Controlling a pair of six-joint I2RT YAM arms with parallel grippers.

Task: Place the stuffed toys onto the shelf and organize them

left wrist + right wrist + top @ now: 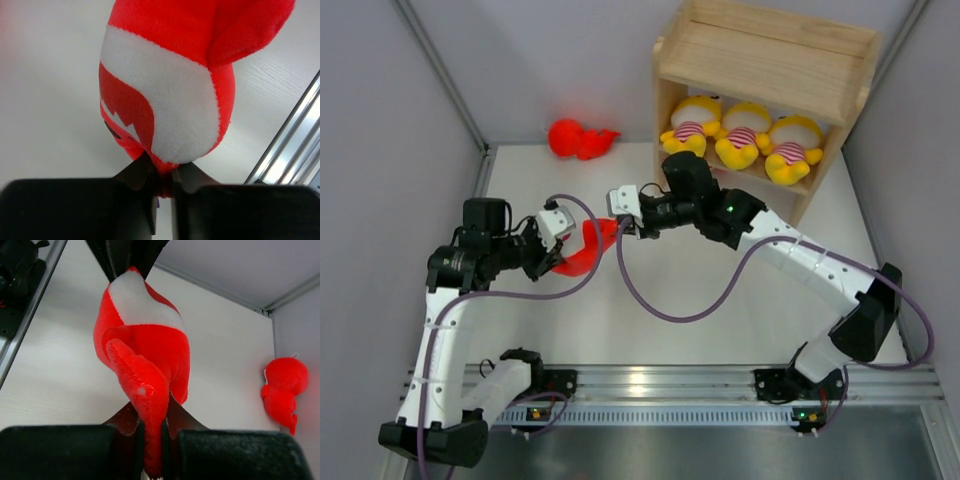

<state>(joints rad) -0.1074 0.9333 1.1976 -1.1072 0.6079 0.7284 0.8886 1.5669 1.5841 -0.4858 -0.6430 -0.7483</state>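
Top external: red shark slung above table, left gripper pinching mouth end, right gripper pinching tail end; apparently a handover toward shelf.

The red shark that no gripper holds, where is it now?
In the top view the loose red shark lies at the far edge of the table, left of the shelf.

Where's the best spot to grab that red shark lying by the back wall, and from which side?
Probably the narrow tail end of the red shark, pointing toward the shelf. Come from above: it lies low, close to the wall, leaving little room behind.
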